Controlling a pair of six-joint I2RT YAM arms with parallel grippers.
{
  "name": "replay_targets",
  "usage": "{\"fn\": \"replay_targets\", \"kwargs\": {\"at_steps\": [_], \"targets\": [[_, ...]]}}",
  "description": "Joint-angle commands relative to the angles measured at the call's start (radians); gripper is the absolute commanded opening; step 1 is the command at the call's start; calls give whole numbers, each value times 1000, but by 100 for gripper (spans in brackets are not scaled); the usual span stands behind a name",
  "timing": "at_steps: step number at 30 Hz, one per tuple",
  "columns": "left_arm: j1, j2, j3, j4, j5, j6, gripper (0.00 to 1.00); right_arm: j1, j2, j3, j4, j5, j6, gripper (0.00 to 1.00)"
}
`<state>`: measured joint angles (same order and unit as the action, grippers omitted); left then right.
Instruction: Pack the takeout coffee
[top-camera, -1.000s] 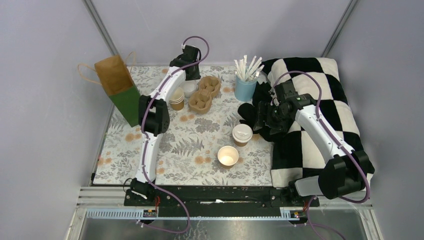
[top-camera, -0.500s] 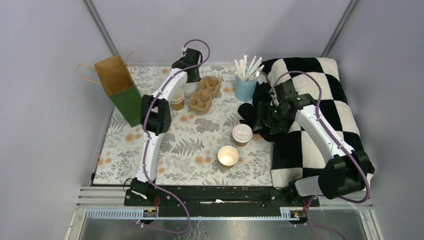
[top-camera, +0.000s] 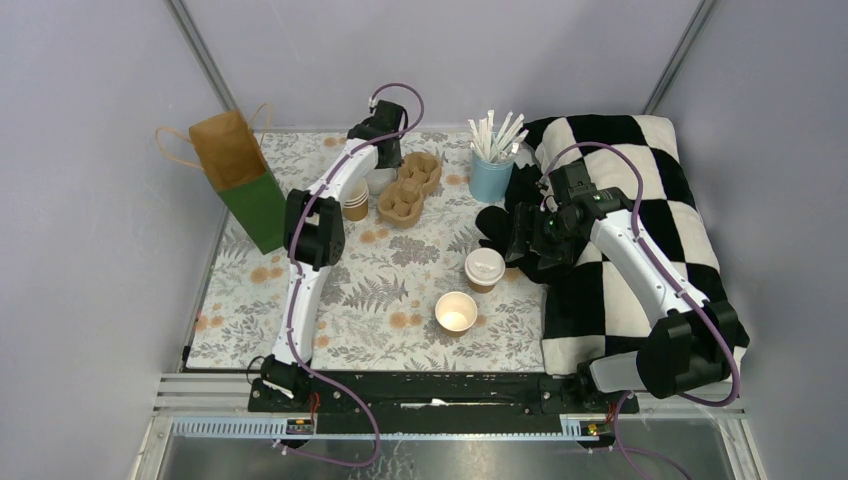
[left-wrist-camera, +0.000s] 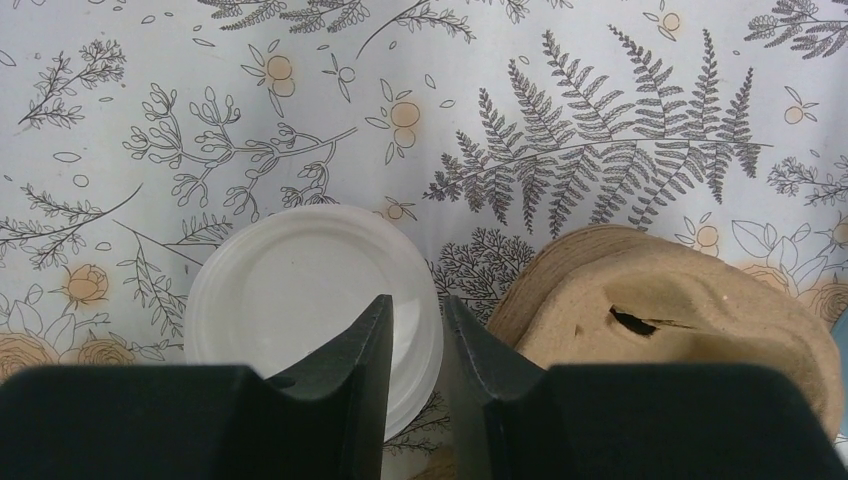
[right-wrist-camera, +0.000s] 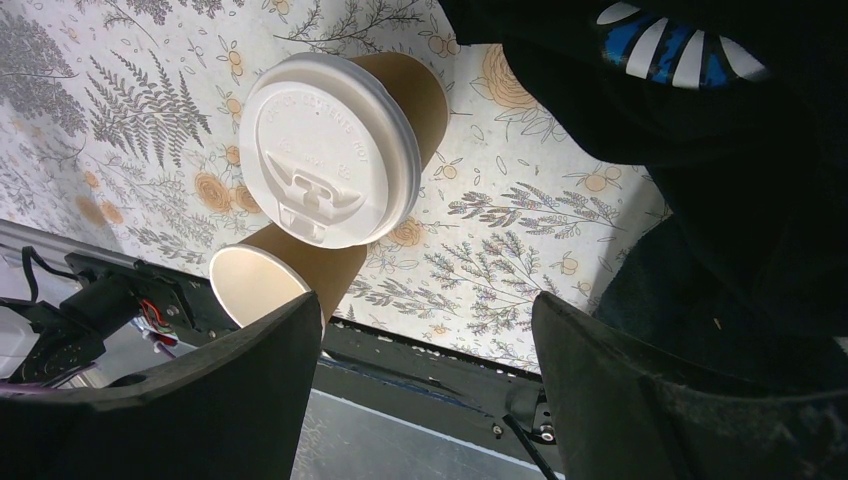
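From above, on the floral tablecloth (top-camera: 380, 270), the lidded cup (top-camera: 484, 268) stands upright near the middle. The open cup (top-camera: 456, 311) stands just beside it on the near side, its cream inside showing. At the far edge, the left gripper (top-camera: 382, 160) points down over a loose lid (top-camera: 378, 182). This lid lies flat between a stack of cups (top-camera: 353, 198) and the brown cup carrier (top-camera: 408, 187). A blue cup of straws (top-camera: 491, 170) stands right of the carrier and a paper bag (top-camera: 235, 170) sits at the far left. The right gripper (top-camera: 515, 245) hangs over the edge of a checked blanket (top-camera: 650, 220), just right of the lidded cup.

At the left wrist, the two fingers (left-wrist-camera: 365, 350) stand close together with only a narrow slit between them. The right rim of the loose lid shows in that slit. Whether they pinch the rim I cannot tell. The carrier's edge lies just right of the lid.

At the right wrist, the fingers (right-wrist-camera: 250, 400) are spread wide apart and hold nothing. Beyond the left finger the lidded cup and the open cup stand touching or nearly so, apart from the fingers. Black fabric (right-wrist-camera: 700, 130) fills the upper right.
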<state>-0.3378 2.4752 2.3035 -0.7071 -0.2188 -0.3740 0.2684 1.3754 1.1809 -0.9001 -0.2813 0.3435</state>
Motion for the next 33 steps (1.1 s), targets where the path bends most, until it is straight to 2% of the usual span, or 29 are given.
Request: {"fn": "replay_targets", "kwargs": {"at_steps": [1,12,19,23,27,33], "targets": [[-9,6,10,36,-25,17,28,4,-2,23,-5,-19,-10,83],[-9,22,24,35,-19,26,24,5,1,23,-6,-19,-11,83],[-9,35,43,32,-17,33,16,4,4,23,-4,-22,-10,82],[-9,31,45,33,-19,37,21,4,4,23,-5,-22,-12,82],[-9,37,41,33,-21,41,22,4,7,23,-4,-25,-12,82],[-9,28,40,30,-34,46,15,4,7,25,-5,-25,-14,82]]}}
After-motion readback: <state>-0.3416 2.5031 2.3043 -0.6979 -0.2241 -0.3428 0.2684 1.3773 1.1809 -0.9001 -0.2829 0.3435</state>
